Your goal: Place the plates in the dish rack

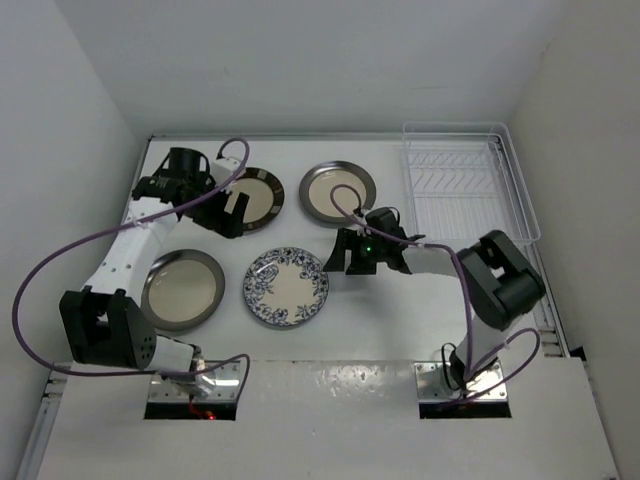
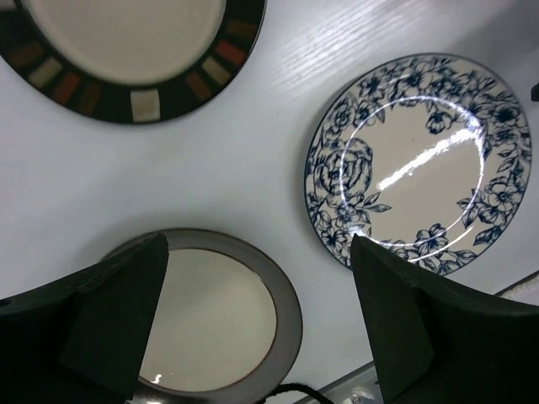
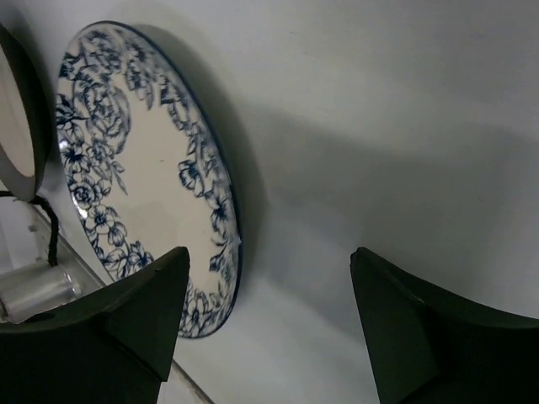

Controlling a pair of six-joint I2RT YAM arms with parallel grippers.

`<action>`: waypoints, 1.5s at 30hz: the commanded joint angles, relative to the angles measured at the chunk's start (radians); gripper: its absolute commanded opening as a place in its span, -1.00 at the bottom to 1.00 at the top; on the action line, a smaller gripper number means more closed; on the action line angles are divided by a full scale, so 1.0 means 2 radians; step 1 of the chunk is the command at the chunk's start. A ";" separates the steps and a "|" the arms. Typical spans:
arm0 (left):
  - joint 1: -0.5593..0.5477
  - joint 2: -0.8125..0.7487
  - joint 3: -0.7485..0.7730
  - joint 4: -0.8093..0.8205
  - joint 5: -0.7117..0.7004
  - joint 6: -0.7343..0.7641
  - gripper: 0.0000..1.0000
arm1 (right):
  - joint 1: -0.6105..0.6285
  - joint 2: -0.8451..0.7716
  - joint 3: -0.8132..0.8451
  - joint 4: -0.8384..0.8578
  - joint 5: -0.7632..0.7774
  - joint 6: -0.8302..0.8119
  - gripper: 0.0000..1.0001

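Four plates lie flat on the white table. The dark brown striped-rim plate (image 1: 258, 193) (image 2: 126, 50) is at the back left, partly under my left gripper (image 1: 230, 212) (image 2: 259, 244), which hangs above the table, open and empty. One silvery-rimmed plate (image 1: 182, 290) (image 2: 210, 311) lies front left, another (image 1: 337, 193) back centre. The blue floral plate (image 1: 287, 286) (image 2: 421, 160) (image 3: 143, 168) sits front centre. My right gripper (image 1: 342, 258) (image 3: 271, 252) is low at its right rim, open, one finger (image 3: 143, 311) over the rim's edge, bare table between the jaws. The dish rack (image 1: 465, 180) stands back right, holding nothing.
White walls close in the table on the left, back and right. A purple cable loops from the left arm (image 1: 120, 262) over the left side. The right arm's elbow (image 1: 500, 280) stands just in front of the rack.
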 commanded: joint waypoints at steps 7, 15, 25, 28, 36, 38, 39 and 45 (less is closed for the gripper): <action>0.045 -0.033 -0.047 0.037 -0.017 -0.015 0.93 | 0.010 0.114 0.013 0.105 -0.083 0.023 0.24; 0.074 -0.033 -0.047 0.041 0.016 -0.019 0.93 | 0.009 0.159 0.019 0.073 -0.090 -0.009 -0.13; 0.094 -0.007 -0.031 0.041 0.032 -0.024 0.93 | 0.000 0.143 0.068 0.025 -0.117 -0.068 -1.00; 0.094 -0.002 -0.019 0.041 0.023 -0.019 0.93 | -0.005 0.097 0.095 0.008 -0.116 -0.082 -1.00; 0.094 0.018 0.010 0.046 0.023 -0.015 0.93 | -0.076 -0.041 0.256 -0.089 -0.057 -0.107 -1.00; 0.094 0.024 0.014 0.046 0.027 -0.015 0.93 | -0.104 -0.055 0.294 -0.112 -0.048 -0.112 -1.00; 0.094 0.028 0.019 0.046 0.028 -0.009 0.93 | -0.109 -0.060 0.307 -0.127 -0.044 -0.118 -1.00; 0.099 0.044 0.034 0.046 0.032 -0.009 0.93 | -0.207 -0.082 0.400 -0.176 0.040 -0.154 -1.00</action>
